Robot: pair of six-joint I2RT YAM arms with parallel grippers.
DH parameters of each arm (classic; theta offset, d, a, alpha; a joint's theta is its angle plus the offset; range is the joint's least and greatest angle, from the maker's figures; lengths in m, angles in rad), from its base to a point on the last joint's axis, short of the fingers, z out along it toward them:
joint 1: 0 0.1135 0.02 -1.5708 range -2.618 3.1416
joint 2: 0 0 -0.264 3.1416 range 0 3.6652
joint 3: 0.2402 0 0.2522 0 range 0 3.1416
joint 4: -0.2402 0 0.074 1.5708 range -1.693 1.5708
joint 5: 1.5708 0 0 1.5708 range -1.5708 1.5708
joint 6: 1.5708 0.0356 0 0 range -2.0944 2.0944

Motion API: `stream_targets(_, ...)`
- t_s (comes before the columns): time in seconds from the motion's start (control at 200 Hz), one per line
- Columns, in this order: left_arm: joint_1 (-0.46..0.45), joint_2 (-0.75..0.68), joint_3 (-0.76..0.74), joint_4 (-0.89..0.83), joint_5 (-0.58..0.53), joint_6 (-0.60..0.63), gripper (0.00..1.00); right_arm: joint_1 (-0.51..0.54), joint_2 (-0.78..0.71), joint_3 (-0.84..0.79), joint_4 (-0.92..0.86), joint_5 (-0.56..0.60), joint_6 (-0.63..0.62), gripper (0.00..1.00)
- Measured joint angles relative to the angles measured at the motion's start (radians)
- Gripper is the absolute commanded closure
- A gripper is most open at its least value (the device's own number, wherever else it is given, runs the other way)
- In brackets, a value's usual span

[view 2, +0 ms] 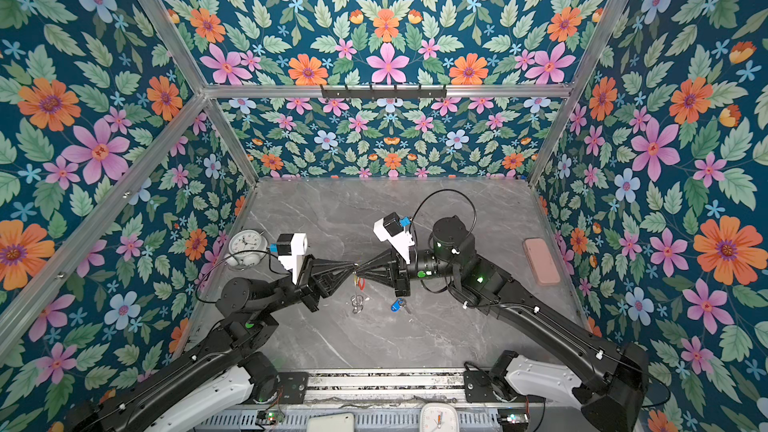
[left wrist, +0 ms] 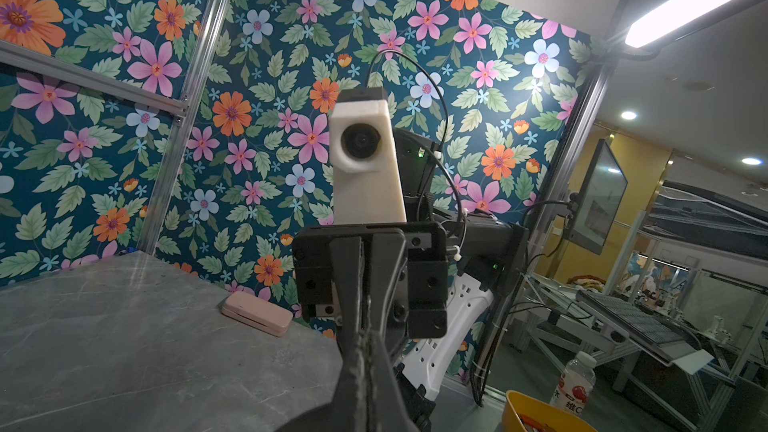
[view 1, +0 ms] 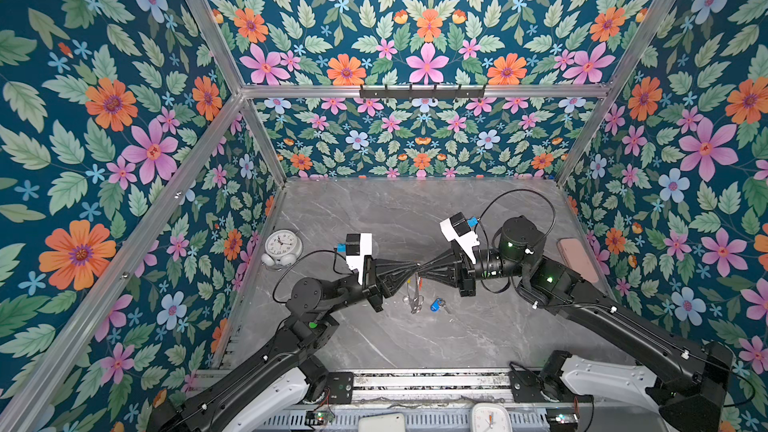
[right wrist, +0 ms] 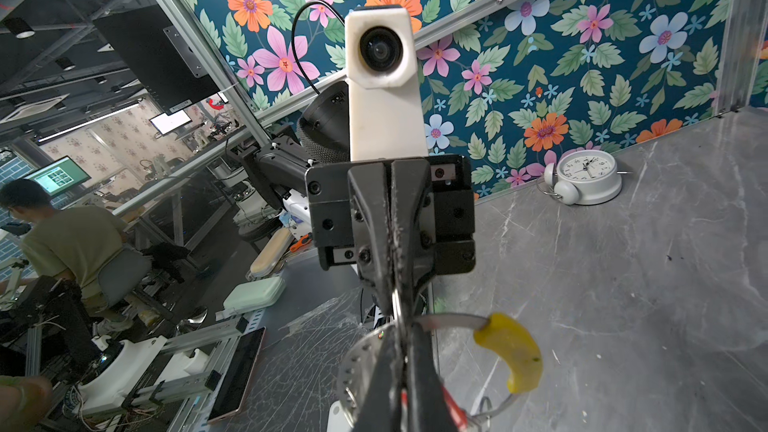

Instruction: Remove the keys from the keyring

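right wrist view has the right gripper (right wrist: 401,332) and left gripper (right wrist: 395,303) tip to tip, both pinched shut on the keyring (right wrist: 451,317), its hoop hanging below the fingers (right wrist: 386,367), red key (right wrist: 453,407) nearest the right's.

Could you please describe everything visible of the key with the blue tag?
The blue-tagged key is small: a blue plastic tag with a silver metal blade sticking out to the right in a top view. It lies flat on the grey marble-look table, off the keyring and apart from it. Nothing holds it; only the table touches it. Finer detail is too small to tell.
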Motion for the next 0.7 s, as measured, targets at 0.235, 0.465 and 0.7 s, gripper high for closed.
stream_targets(0.235, -0.001, 0.000, 0.000, -0.012, 0.002, 0.000, 0.87, 0.003, -0.014, 0.002, -0.041, 0.018, -0.015, 1.00)
stream_targets(0.465, 0.000, -0.026, 0.014, -0.077, -0.007, 0.006, 0.62, 0.002, -0.034, 0.057, -0.237, 0.056, -0.069, 1.00)
stream_targets(0.7, 0.000, -0.038, 0.089, -0.283, -0.007, 0.056, 0.57, 0.002, -0.035, 0.160, -0.503, 0.122, -0.161, 1.00)
